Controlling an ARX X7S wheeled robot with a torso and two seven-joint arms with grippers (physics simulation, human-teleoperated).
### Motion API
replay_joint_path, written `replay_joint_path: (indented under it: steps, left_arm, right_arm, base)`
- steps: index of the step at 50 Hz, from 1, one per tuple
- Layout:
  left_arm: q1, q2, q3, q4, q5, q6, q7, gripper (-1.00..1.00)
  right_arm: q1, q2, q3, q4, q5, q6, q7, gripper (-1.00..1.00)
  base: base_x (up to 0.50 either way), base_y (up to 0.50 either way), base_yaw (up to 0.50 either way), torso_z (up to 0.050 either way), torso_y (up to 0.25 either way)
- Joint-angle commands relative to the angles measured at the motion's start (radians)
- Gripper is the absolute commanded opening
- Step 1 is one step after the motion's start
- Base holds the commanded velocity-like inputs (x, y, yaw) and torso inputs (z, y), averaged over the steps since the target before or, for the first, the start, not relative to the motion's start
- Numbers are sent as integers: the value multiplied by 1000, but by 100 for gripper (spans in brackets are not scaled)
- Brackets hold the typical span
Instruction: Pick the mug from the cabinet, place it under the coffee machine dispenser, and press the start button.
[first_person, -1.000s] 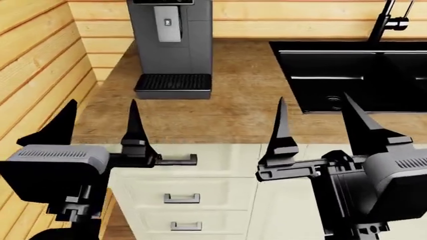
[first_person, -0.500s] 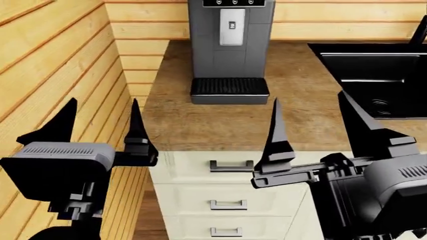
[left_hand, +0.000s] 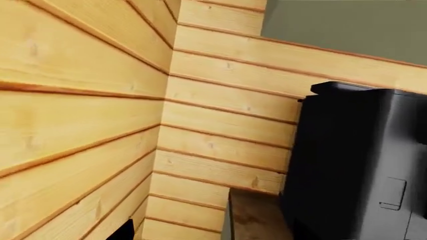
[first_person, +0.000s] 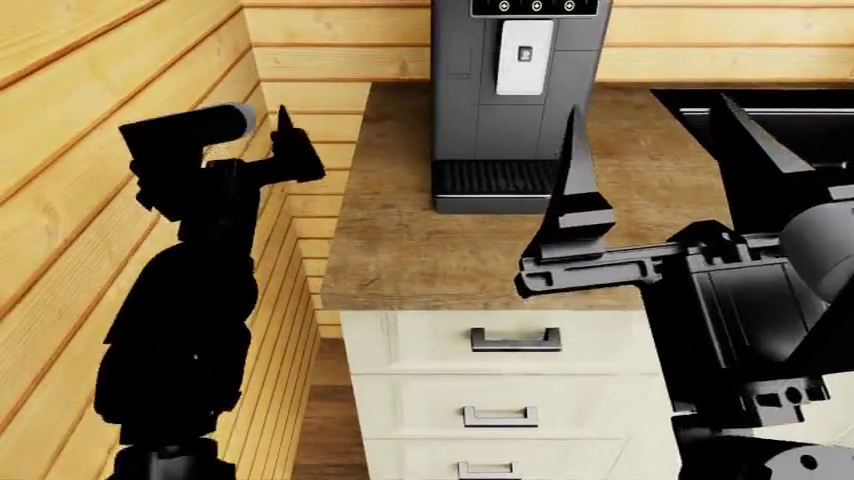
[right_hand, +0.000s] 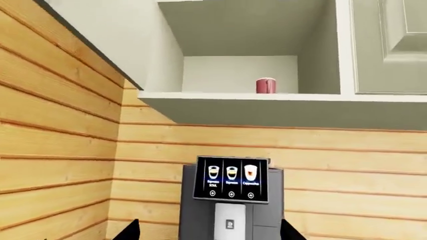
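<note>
The red-pink mug (right_hand: 265, 85) stands on the shelf of an open upper cabinet (right_hand: 240, 97), straight above the coffee machine (right_hand: 231, 200). It shows only in the right wrist view. The grey dispenser (right_hand: 230, 223) sits below the machine's lit screen (right_hand: 231, 178); it also shows in the head view (first_person: 525, 56). My right gripper (first_person: 663, 150) is open and empty over the counter, in front of the machine, pointing up at it (right_hand: 211, 231). My left gripper (first_person: 274, 133) is raised beside the wooden wall, left of the machine; its jaws stand wide apart and empty (left_hand: 207, 236).
A black ribbed drip tray (first_person: 501, 178) sits at the machine's foot on the wooden counter (first_person: 427, 250). A black sink (first_person: 694, 105) lies at the right. White drawers (first_person: 514, 340) are below. The open cabinet door (right_hand: 393, 45) is left of the mug. The wooden wall (first_person: 80, 200) is close on the left.
The head view has swung left, so the machine sits further right in it. My left arm has risen from low in front to beside the wall. My right gripper has risen a little.
</note>
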Motion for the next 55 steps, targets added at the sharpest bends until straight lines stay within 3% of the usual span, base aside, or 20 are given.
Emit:
replay_joint_path:
  steps: [1, 11, 23, 41, 55]
  left_arm:
    - [-561, 57, 36, -1203, 87, 532, 83, 100]
    - [-597, 33, -126, -1205, 148, 349, 42, 100]
    - [-602, 42, -205, -1205, 234, 324, 80, 100]
    - [-606, 45, -231, -1205, 247, 308, 115, 100]
    - [-605, 43, -255, -1205, 246, 308, 124, 100]
  right_arm:
    - [368, 12, 61, 74, 352, 149, 167, 100]
    - [632, 60, 59, 58, 684, 204, 397, 100]
    - [928, 141, 12, -40, 1056, 131, 661, 100]
    - [1129, 212, -154, -38, 1088, 17, 666, 100]
    - [1291, 217, -194, 46, 1139, 27, 643, 100]
  base:
    - [0, 0, 0, 0, 0]
    - [0, 0, 0, 0, 0]
    - [224, -43, 0, 0, 0]
    - [500, -101, 0, 0, 0]
    - [500, -100, 0, 0, 1]
